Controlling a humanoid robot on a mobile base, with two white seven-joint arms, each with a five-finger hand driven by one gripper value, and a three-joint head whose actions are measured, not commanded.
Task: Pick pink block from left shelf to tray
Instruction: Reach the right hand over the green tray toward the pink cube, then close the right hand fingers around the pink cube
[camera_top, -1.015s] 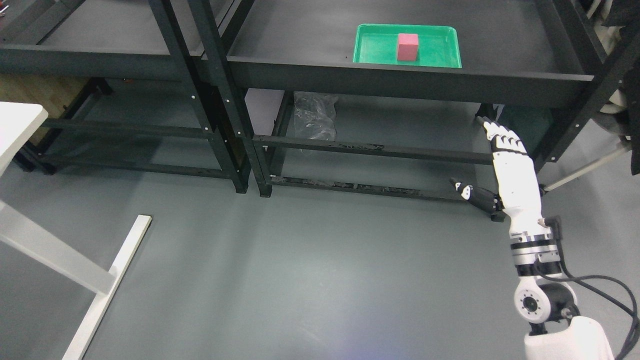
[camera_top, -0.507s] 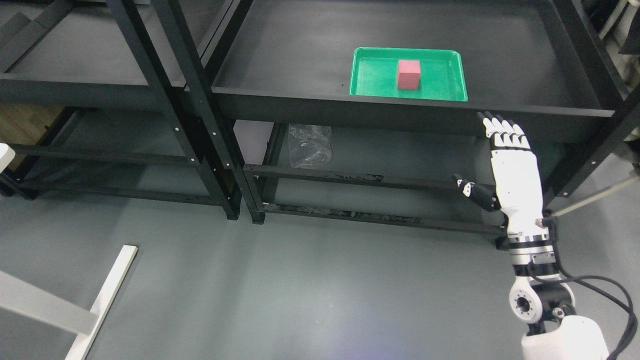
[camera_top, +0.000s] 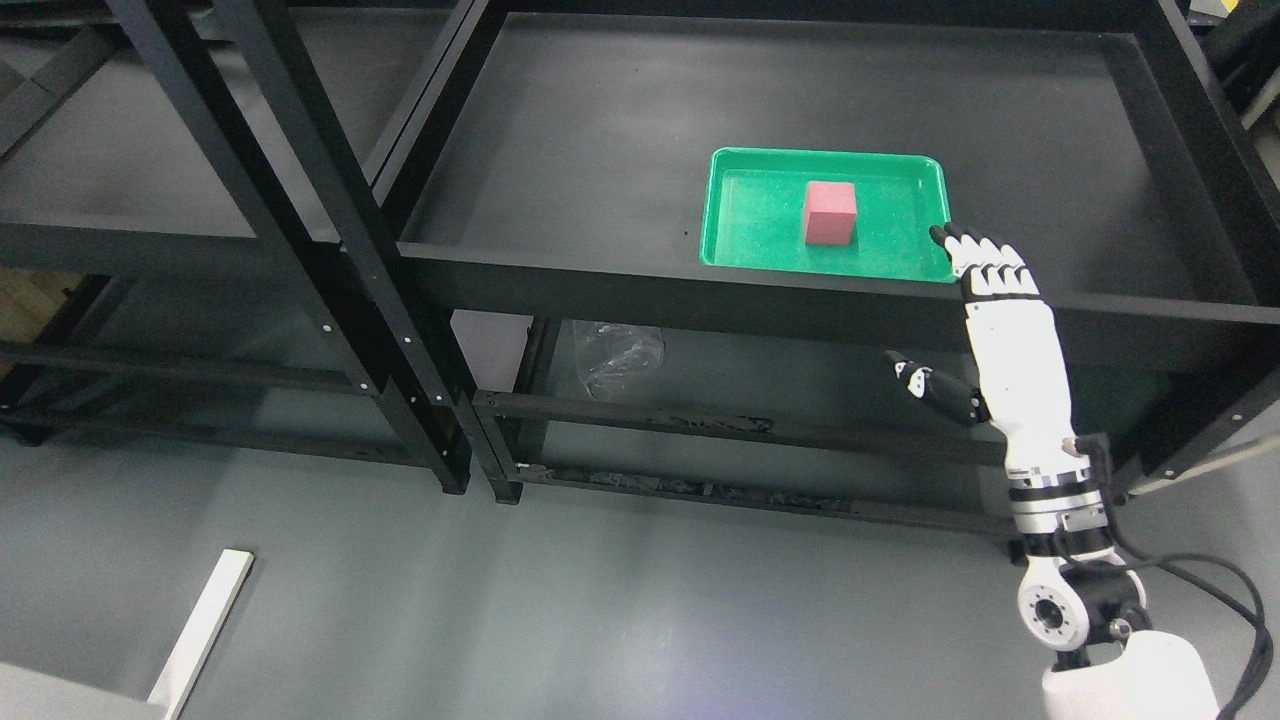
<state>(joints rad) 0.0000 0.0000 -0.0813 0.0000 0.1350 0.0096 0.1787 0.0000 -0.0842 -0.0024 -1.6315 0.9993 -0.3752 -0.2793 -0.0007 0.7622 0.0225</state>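
A pink block (camera_top: 830, 213) sits upright in the middle of a green tray (camera_top: 745, 215) on the black right-hand shelf (camera_top: 600, 140). My right hand (camera_top: 960, 300) is raised in front of the shelf's front rail, fingers straight and thumb spread, holding nothing. Its fingertips (camera_top: 975, 245) reach up to the tray's near right corner, to the right of the block and apart from it. The left shelf (camera_top: 130, 150) shows no block on its visible part. The left arm does not show.
Black shelf posts (camera_top: 330, 230) stand between the two shelf units. A crumpled clear plastic bag (camera_top: 618, 355) lies on the lower level. A white bar (camera_top: 200, 625) lies on the grey floor at lower left.
The whole picture has shifted downward, so the camera has moved up or nearer the shelf. My right hand now reaches the tray's near right corner instead of lying below the shelf rail.
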